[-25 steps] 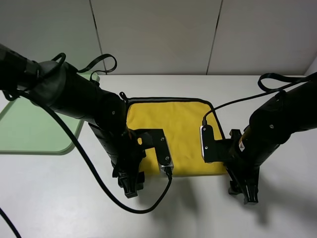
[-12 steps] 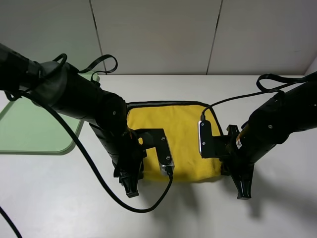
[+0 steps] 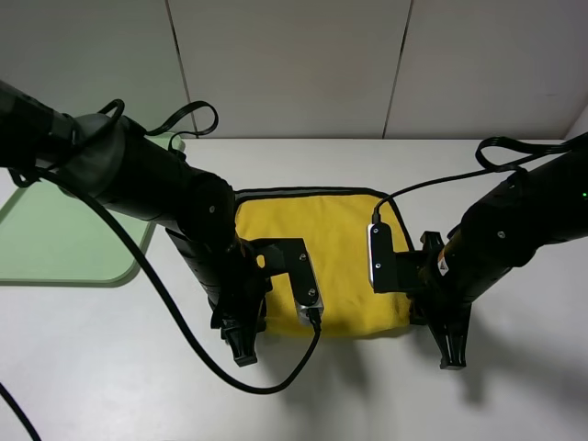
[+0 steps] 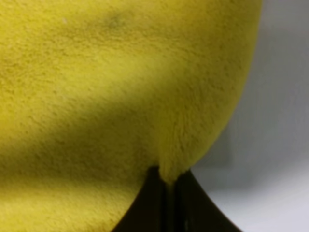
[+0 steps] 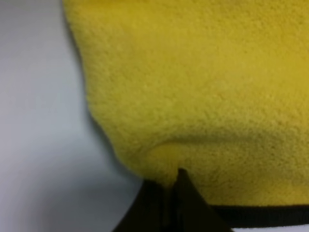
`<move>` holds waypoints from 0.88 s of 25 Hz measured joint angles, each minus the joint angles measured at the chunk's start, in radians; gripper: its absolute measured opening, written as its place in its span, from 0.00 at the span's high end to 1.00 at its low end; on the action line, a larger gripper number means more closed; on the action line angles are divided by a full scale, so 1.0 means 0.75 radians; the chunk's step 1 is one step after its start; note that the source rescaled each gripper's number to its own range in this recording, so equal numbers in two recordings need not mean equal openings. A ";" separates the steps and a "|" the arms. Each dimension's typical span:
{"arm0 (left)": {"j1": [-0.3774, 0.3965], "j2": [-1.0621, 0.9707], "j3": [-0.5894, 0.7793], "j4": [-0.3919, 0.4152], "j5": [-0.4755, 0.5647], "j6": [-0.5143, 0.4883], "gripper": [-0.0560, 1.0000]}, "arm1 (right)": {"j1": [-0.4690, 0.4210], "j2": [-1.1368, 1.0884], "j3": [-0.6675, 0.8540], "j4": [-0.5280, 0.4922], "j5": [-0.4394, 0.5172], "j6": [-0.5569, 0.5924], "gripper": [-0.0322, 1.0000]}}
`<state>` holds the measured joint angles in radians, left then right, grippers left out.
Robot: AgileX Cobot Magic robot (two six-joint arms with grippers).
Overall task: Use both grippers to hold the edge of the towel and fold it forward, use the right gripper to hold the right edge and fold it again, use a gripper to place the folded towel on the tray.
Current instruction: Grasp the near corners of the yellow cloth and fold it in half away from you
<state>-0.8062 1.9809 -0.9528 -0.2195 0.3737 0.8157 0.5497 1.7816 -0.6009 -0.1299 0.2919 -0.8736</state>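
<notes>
While the large pale green plastic tray [image 3: 55,248] is waiting at the far left of the white tabletop [image 3: 110,395] with no cloth on it, the square yellow plush towel [image 3: 326,239] is lying spread out and unfolded in the middle, well apart from that tray, its narrow black binding [image 3: 303,191] running along the far side. Moving rightward, the black left gripper [image 3: 243,347] is pinching the cloth at the towel's near left corner and the black right gripper [image 3: 450,354] is doing likewise at the near right corner. By my judgement the task is standing at its very first step. The two-handed grasp is being made, while the forward fold, the second fold from the right edge and the placing on the tray are all waiting to be done. From the high camera the bulky arms are hiding the fingertips, so the jaws are not readable there. The left wrist view is filling that gap, showing the left jaws squeezing together on a small pucker of yellow pile, with pale table beside it. The right wrist view is showing the right jaws pinching a raised nub of cloth the same way, with a strip of the binding beside them. Neither wrist view is taking in the tray.
</notes>
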 joint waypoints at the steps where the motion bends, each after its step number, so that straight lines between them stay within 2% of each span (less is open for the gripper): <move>1: 0.000 0.000 0.000 0.000 0.000 0.000 0.95 | 0.000 0.000 0.000 0.001 0.001 0.004 0.97; 5: 0.000 -0.002 0.000 0.000 0.001 0.000 0.95 | 0.000 -0.005 0.000 0.024 0.020 0.059 0.97; 10: 0.000 -0.031 0.002 0.000 0.034 0.000 0.95 | 0.000 -0.050 0.009 0.105 0.148 0.152 0.97; 17: 0.000 -0.141 0.002 0.001 0.066 0.000 0.95 | 0.000 -0.229 0.013 0.157 0.256 0.169 0.97; 22: 0.000 -0.236 0.002 0.058 0.147 0.000 0.95 | 0.000 -0.404 0.013 0.188 0.345 0.170 0.97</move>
<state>-0.8062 1.8039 -0.9510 -0.1759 0.4836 0.8157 0.5497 1.4789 -0.5908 0.0111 0.5507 -0.7460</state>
